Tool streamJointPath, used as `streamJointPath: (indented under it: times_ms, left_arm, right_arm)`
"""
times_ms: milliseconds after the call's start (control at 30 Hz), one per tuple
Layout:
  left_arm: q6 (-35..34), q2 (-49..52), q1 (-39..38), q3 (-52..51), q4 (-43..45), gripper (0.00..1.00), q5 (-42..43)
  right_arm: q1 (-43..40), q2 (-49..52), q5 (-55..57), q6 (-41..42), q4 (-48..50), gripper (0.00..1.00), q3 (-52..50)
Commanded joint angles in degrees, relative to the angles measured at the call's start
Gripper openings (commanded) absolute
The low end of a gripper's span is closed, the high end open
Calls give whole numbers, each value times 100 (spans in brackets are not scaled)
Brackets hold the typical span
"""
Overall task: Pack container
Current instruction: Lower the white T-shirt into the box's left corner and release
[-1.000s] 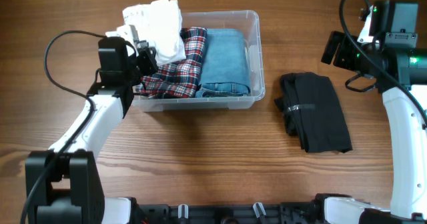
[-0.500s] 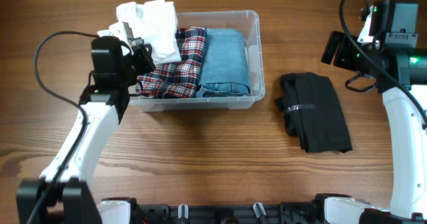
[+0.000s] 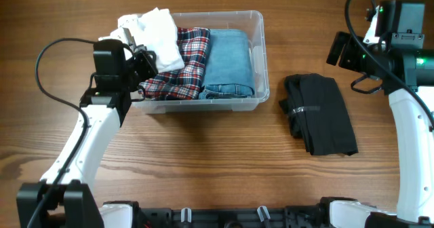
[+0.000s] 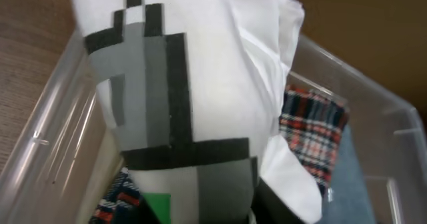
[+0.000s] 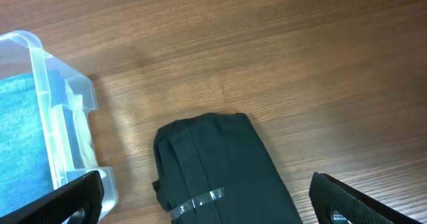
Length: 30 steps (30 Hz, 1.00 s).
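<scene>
The container (image 3: 261, 65), clear rigid plastic with rounded corners and a thick rim, sits left of centre on the wood-grain table (image 3: 203, 160). It holds folded blue denim (image 3: 229, 62), a plaid cloth (image 3: 180, 68) and a soft white garment (image 4: 200, 71) with a blocky grey-and-black print, heaped over its far left corner. My left gripper (image 3: 141, 60) is at that corner; I cannot tell how its jaws stand. My right gripper (image 5: 212, 207) hangs wide open and empty near a folded black garment (image 3: 320, 114), which lies flat on bare table apart from the container's rim.
</scene>
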Motion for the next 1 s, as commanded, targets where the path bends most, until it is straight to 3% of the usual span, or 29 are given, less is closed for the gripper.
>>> streamJointPath:
  times_ms: [0,367,700,767,833,867,967]
  left_arm:
    - [-17,59,22,70,111,44,50]
    - [-17,-671,22,72,-179,46,-24]
    - [26,-844,22,70,-905,60,-487]
    - [22,-846,22,72,-835,53,-487]
    - [17,-892,20,72,-601,33,-481]
    - [17,-929,15,72,-514,28,-479]
    - [-24,-1187,15,72,-151,20,-463]
  right_arm:
    - [-17,46,98,-72,2,100,-22]
    - [-20,48,98,-70,2,100,-22]
    - [-17,48,98,-70,2,100,-22]
    - [-20,48,98,-68,2,100,-22]
    - [-17,48,98,-70,2,100,-22]
    - [-17,48,98,-68,2,100,-22]
    - [-20,48,98,-68,2,100,-22]
